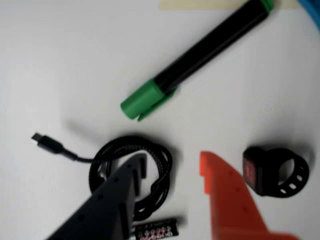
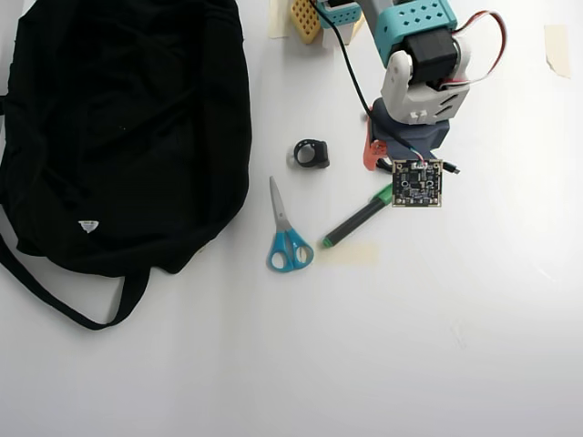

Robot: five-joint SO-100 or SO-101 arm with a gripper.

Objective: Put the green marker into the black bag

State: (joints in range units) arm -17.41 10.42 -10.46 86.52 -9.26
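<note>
Wide-spread pincer point(image 1: 167, 172) above coiled cable point(image 1: 131, 175) and battery point(image 1: 157, 230), both hidden overhead.

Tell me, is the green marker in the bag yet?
Not yet. The green marker lies flat on the white table, apart from the black bag, and the open gripper holds nothing.

Green marker point(image 2: 353, 221) lies between scissors point(image 2: 286, 233) and hand point(image 2: 381, 153).
</note>
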